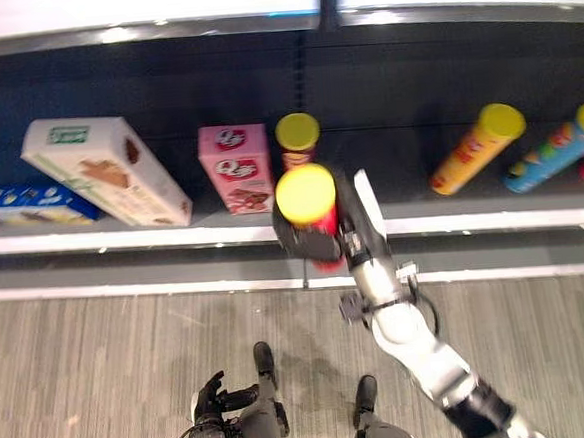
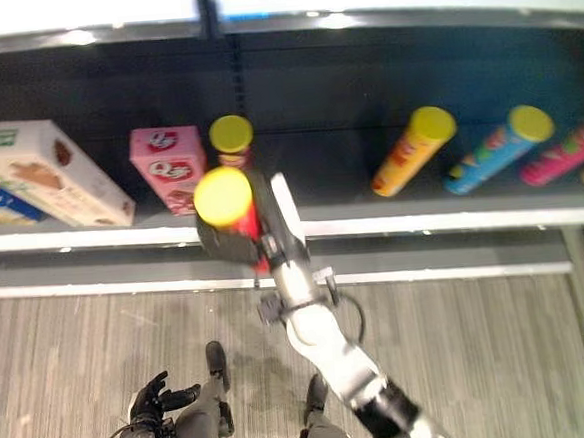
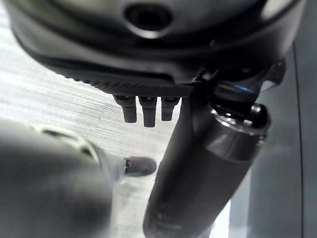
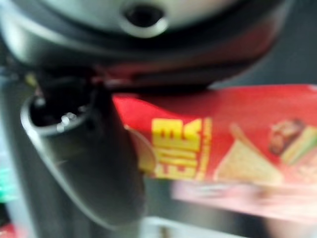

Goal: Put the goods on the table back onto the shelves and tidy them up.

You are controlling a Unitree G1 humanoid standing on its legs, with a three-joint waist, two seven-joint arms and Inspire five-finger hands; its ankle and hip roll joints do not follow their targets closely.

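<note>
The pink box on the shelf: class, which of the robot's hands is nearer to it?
Right. The right hand, shut on a red can, is raised at the shelf edge just right of the pink box. The left hand hangs low over the floor, well short of the shelf.

Silver-grey arms ending in dark hands

We are seeing our right arm [image 1: 404,321] showing smooth silver-grey segments with a black band near its lower end, ending in a dark right hand [image 1: 319,239] with a white cover; our left hand [image 2: 152,401] is showing black fingers.
</note>
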